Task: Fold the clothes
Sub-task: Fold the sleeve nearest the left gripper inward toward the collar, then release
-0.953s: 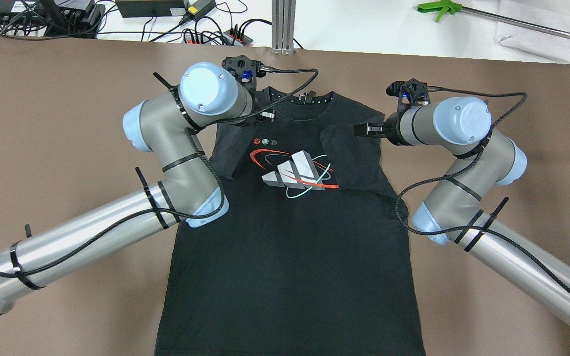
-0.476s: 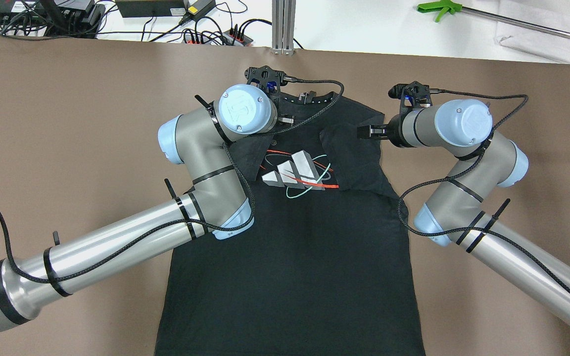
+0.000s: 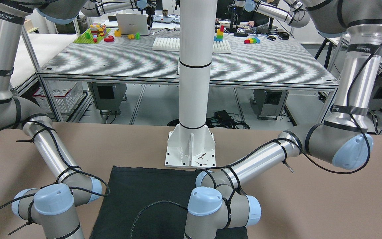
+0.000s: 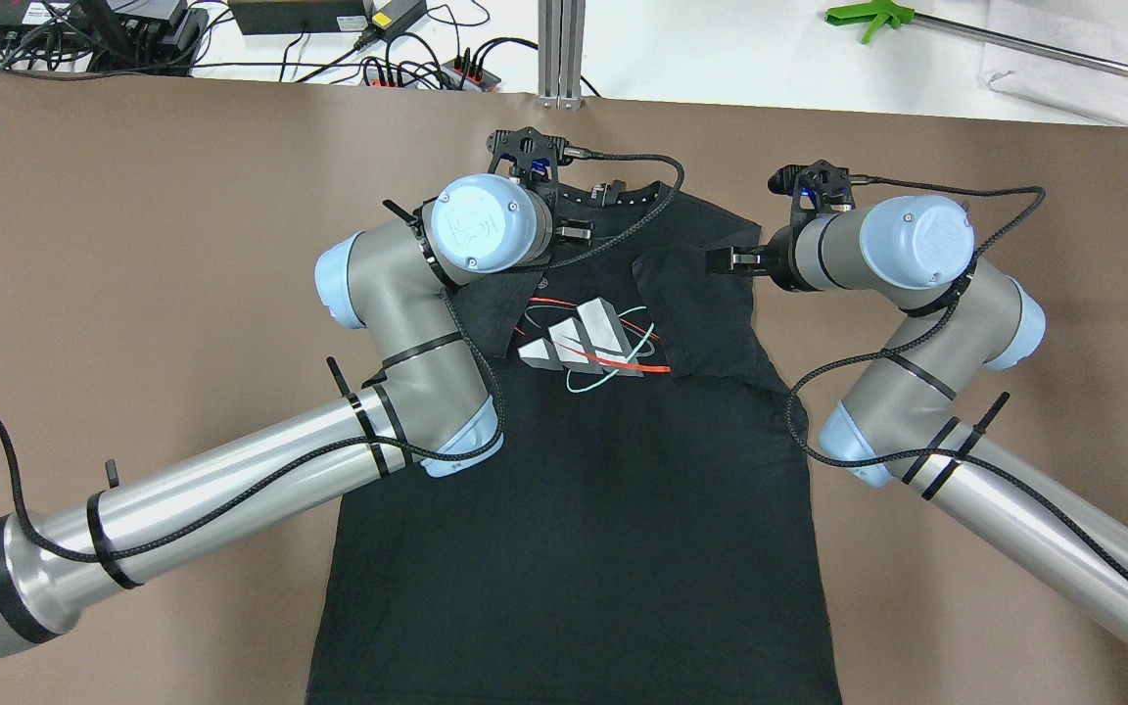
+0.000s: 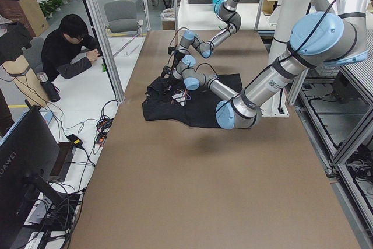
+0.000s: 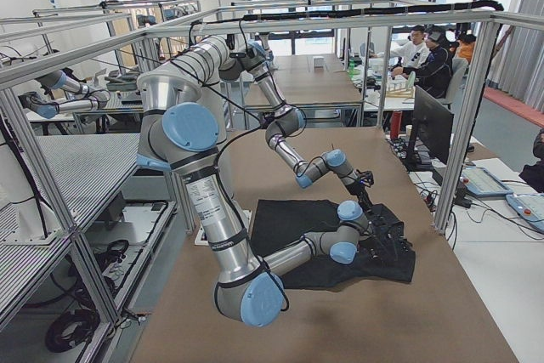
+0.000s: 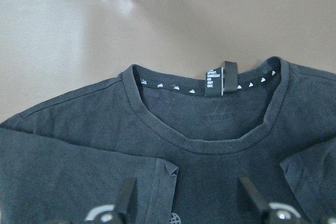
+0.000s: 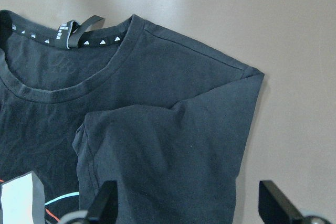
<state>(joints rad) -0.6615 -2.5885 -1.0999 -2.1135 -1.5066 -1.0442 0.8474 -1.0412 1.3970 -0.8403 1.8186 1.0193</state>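
The brown bench (image 4: pixel 133 245) has a white pole (image 3: pixel 194 66) standing on its base plate just past the shirt's hem. At the far edge there is an aluminium post (image 4: pixel 561 49), with a tangle of cables (image 4: pixel 417 69) and a green-handled grabber (image 4: pixel 868 18) on the white surface beyond. A person (image 5: pixel 64 51) sits off to one side.

A black T-shirt (image 4: pixel 574 490) with a printed logo (image 4: pixel 588 343) lies flat and face up, collar away from the robot, both sleeves folded in over the chest. The left fingers (image 7: pixel 126 195) are spread apart above the chest. The folded edge of the left sleeve (image 7: pixel 164 182) lies below and between them, and the collar (image 7: pixel 210 145) is just ahead. The right fingers (image 8: pixel 107 200) are spread wide over the folded right sleeve (image 8: pixel 163 150), with the shoulder ahead of them. Both pairs are empty.

From overhead the left wrist covers its own fingers, and the sleeves overlap the logo's edges. The hem is cut off at the near edge of that view. Whether any fingertip touches the cloth I cannot tell.
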